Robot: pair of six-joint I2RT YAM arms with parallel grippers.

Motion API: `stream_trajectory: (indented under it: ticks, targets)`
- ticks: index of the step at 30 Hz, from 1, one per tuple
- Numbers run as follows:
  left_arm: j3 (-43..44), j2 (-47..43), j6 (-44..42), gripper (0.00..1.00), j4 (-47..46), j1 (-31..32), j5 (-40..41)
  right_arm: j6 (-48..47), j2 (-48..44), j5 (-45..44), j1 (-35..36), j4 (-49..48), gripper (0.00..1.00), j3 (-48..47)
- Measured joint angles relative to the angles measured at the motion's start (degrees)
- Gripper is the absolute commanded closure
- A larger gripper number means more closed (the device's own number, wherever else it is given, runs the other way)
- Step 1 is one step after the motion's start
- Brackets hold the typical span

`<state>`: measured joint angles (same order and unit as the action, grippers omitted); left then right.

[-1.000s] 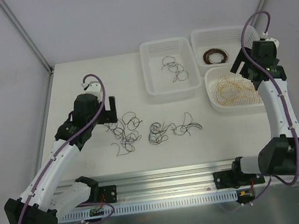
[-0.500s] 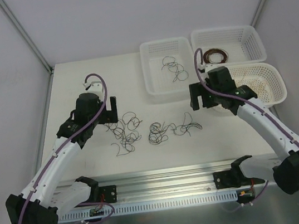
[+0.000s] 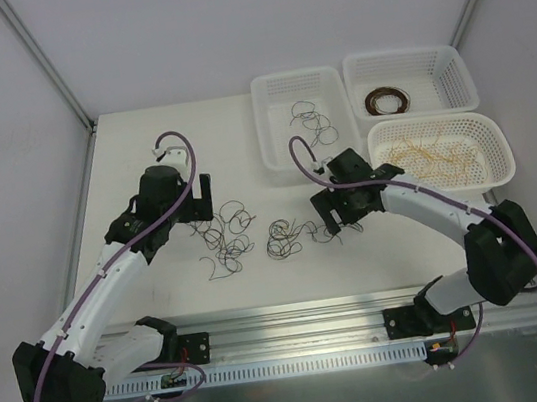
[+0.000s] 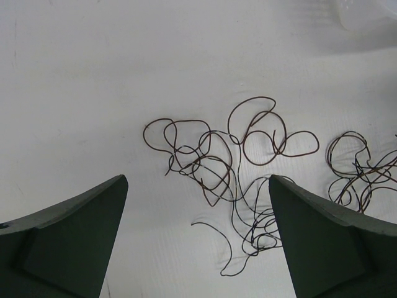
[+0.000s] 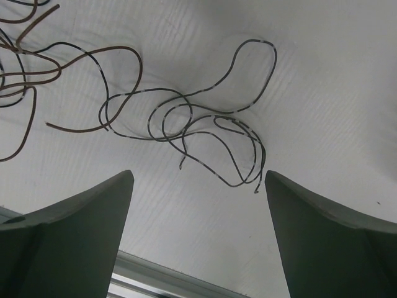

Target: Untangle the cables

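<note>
Cables [image 3: 282,238], thin and curly, lie tangled on the white tabletop [image 3: 138,140]; left fingers [image 4: 68,242] and right fingers [image 5: 68,230] hang spread wide above them, gripping nothing.

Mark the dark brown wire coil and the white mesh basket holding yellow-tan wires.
Dark brown wire coil [image 3: 371,101]: top external view, coil's left side.
White mesh basket holding yellow-tan wires [image 3: 438,119]: top external view, far rim.

A white table [image 3: 130,151] stands between plain pale-grey walls [image 3: 252,21]; slanted metal posts [image 3: 44,63] rise at its far corners.
</note>
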<state>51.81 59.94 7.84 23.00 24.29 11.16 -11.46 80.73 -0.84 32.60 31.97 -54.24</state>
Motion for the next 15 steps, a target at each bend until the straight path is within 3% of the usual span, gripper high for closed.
stream_trajectory:
  ticks: [6,9,15]
  targets:
    - [0.0,0.0,-0.02,0.01,0.0,0.0,0.0,-1.44,5.35,-0.26,1.79,-1.33,0.13,0.0]
    - [0.0,0.07,-0.04,0.01,0.0,0.0,0.0,-1.81,7.52,-0.22,2.58,-1.25,0.2,0.0]
    - [0.0,0.59,-0.04,0.01,0.0,0.0,-0.04,-2.62,8.5,0.11,3.02,-0.42,0.52,0.0]
